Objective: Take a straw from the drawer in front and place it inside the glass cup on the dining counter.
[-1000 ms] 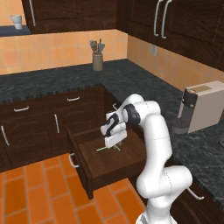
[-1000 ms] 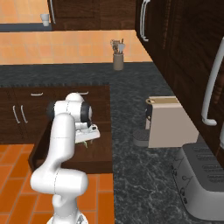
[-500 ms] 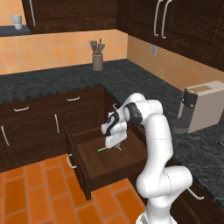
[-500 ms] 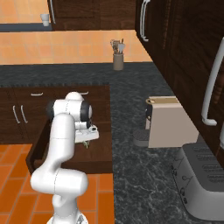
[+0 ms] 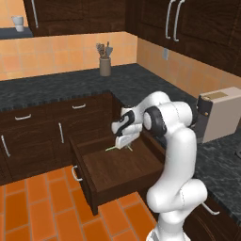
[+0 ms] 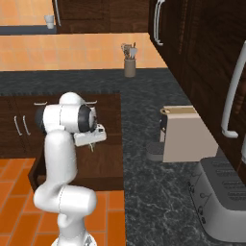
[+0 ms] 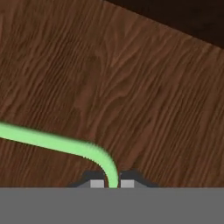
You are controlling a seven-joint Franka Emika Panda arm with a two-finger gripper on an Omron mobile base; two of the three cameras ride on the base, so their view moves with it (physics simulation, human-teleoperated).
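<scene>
A home kitchen: dark wooden cabinets (image 5: 188,23) with bar handles hang over speckled granite counters (image 5: 141,84), orange tiles cover floor and wall, a utensil crock (image 5: 105,66) stands at the far wall, and a toaster (image 6: 185,134) sits on the right counter.

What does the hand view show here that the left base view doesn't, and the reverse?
Hand view: the straw bends and runs down between the fingertips, which sit close on either side of it. Left base view: the whole open drawer, the arm reaching in, the gripper low over its floor. Both: green straw, wooden drawer floor.
</scene>
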